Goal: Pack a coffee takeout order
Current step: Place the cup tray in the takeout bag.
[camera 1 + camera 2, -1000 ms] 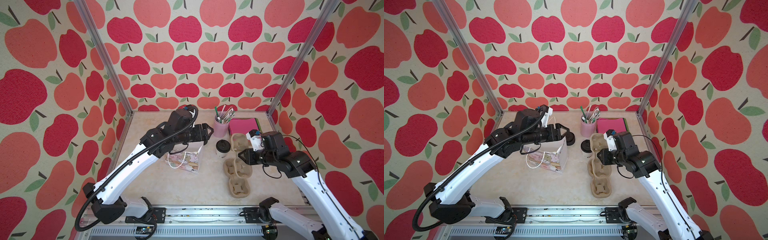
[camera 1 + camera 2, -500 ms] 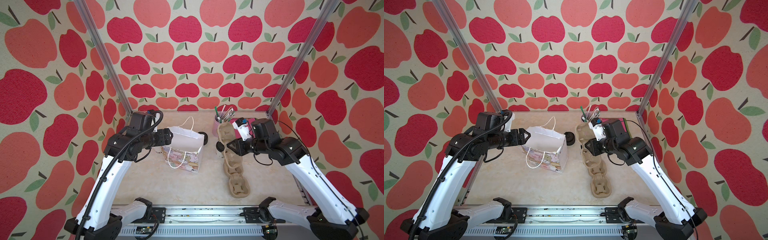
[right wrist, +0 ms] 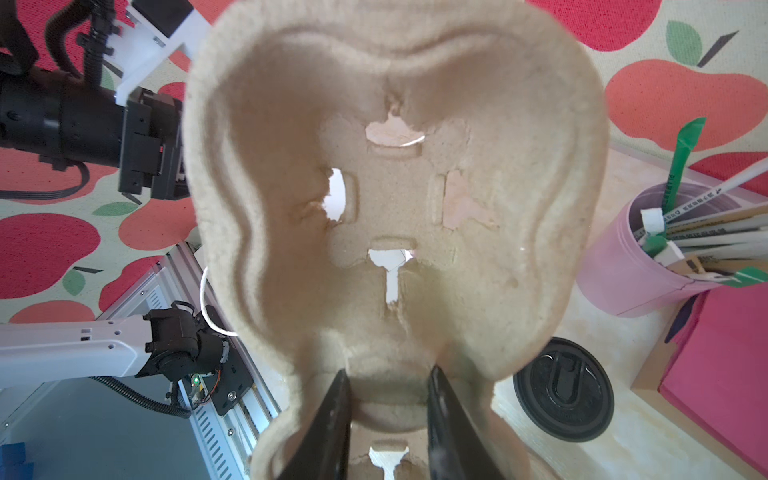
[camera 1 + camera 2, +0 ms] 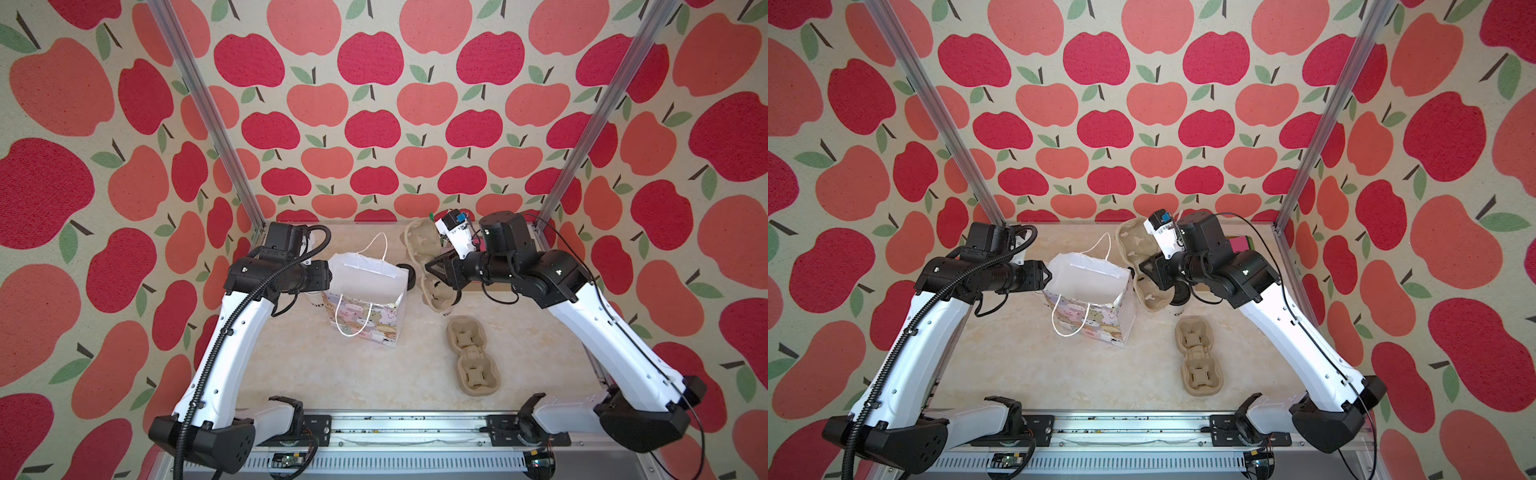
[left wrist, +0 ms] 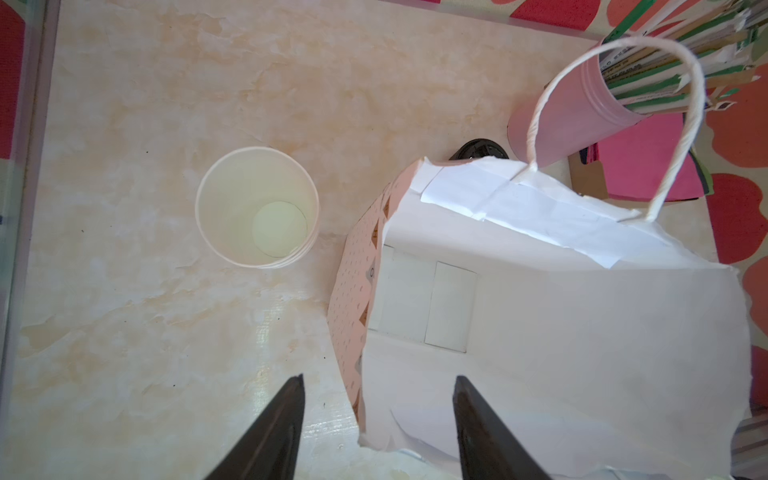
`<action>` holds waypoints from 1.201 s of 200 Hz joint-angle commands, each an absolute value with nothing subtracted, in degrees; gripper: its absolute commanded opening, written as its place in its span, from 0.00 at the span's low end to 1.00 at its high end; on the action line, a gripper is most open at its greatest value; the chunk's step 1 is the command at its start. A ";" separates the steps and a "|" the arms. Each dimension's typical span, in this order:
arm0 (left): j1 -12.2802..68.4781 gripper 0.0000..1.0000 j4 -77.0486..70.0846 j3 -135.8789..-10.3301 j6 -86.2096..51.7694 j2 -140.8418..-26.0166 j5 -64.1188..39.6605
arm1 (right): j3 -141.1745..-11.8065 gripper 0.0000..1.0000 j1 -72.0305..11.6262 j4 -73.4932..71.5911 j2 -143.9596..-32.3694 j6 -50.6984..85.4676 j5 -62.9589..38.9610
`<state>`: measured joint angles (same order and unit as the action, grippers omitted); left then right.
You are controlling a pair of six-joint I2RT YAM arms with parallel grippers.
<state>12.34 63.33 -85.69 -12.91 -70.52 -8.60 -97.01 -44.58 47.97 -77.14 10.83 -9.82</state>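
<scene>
Two moulded-pulp carriers show in both top views, each a rough tan figure-eight with two cup wells. The carrier on the table (image 4: 471, 357) lies flat at lower right of centre, and the held carrier (image 4: 419, 240) is raised and tilted just above centre. The right gripper (image 3: 388, 371) pinches the held carrier's narrow middle ridge between two black fingers, jaws narrow; its wrist view shows fibrous walls and torn cross-slits in the well. One paper bag (image 4: 365, 282) stands open at the centre of the marbled beige table (image 4: 332, 374). It is smooth white inside and printed with cartoon animals outside, with two white cord handles. The left gripper (image 5: 378, 378) is part-open, its two tapered black fingers either side of the bag's side wall without pressing it. One stack of lidless cups (image 5: 257, 208), rims nested, sits left of the bag in the left wrist view. The one lidded cup (image 3: 563, 388), round and glossy black on top, is at lower right of the right wrist view. One pink cylindrical tumbler (image 3: 623, 266) holds thin straws (image 3: 681, 166), some green, too crowded to count. The flat magenta napkin stack (image 3: 715, 374) lies beside it.
</scene>
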 commanded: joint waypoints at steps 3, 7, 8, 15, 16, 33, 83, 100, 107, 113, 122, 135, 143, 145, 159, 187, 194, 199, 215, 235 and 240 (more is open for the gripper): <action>10.91 0.49 60.03 -84.44 -11.42 -71.39 -10.44 | -100.28 0.30 -45.25 42.75 -79.06 7.38 -12.18; 10.67 0.48 59.68 -84.38 -11.43 -71.43 -10.64 | -100.78 0.29 -45.31 42.29 -79.52 7.07 -12.48; 10.65 0.47 59.63 -84.33 -11.43 -71.44 -10.72 | -100.84 0.29 -45.33 42.15 -79.62 7.01 -12.53; 10.24 0.46 58.98 -84.09 -11.42 -71.68 -11.32 | -101.75 0.29 -45.43 41.55 -80.50 6.46 -13.02; 10.22 0.45 58.89 -84.06 -11.42 -71.70 -11.41 | -101.85 0.29 -45.48 41.47 -80.64 6.39 -13.10; 9.48 0.40 57.72 -83.19 -11.43 -72.19 -13.39 | -104.27 0.29 -45.80 40.76 -82.99 4.84 -13.96; 9.09 0.27 56.68 -82.17 -11.77 -72.50 -15.16 | -109.76 0.29 -48.03 37.65 -90.00 -0.21 -15.98; 9.02 0.22 55.97 -81.59 -12.12 -72.00 -15.21 | -112.24 0.29 -49.33 37.22 -92.85 -2.65 -15.91; 8.99 0.20 55.67 -81.24 -12.11 -71.76 -15.23 | -113.20 0.28 -49.84 37.01 -93.96 -3.54 -15.95; 9.01 0.18 55.48 -81.00 -12.20 -71.49 -15.22 | -113.89 0.28 -50.13 36.72 -94.92 -4.21 -16.15; 8.88 0.16 55.27 -80.70 -12.33 -71.17 -15.21 | -114.81 0.28 -50.44 36.20 -96.33 -4.97 -16.47; 8.72 0.13 55.14 -80.32 -12.72 -70.86 -15.12 | -115.88 0.28 -50.62 35.49 -98.13 -5.46 -17.27; 8.67 0.10 55.18 -80.17 -12.87 -70.60 -15.20 | -116.54 0.28 -50.76 35.28 -99.20 -5.70 -17.71; 8.65 0.10 55.15 -80.09 -12.91 -70.52 -15.20 | -116.72 0.28 -50.79 35.25 -99.51 -5.75 -17.81; 8.48 0.07 54.92 -79.65 -13.13 -70.07 -15.32 | -117.41 0.28 -50.89 35.08 -101.05 -6.42 -18.32; 8.00 0.02 54.20 -78.63 -13.66 -69.02 -15.30 | -117.07 0.28 -51.24 35.21 -102.69 -7.46 -18.74; 7.77 0.01 54.05 -78.40 -13.84 -68.78 -15.33 | -116.45 0.28 -51.48 35.32 -102.74 -7.69 -18.78; 7.63 0.00 54.05 -78.32 -13.95 -68.59 -15.30 | -116.02 0.28 -51.61 35.34 -102.75 -7.91 -18.73; 7.32 0.00 53.62 -77.92 -14.28 -68.12 -15.32 | -114.12 0.28 -52.32 35.38 -102.33 -8.86 -18.53; 6.94 0.00 53.17 -77.35 -14.50 -67.60 -15.47 | -111.81 0.28 -53.23 35.46 -101.71 -10.15 -17.92; 6.84 0.00 53.09 -77.21 -14.50 -67.47 -15.48 | -111.37 0.28 -53.36 35.70 -101.60 -10.53 -17.64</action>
<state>7.46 54.46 -78.06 -13.78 -68.86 -14.70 -113.93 -52.14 35.83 -102.74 -7.57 -17.32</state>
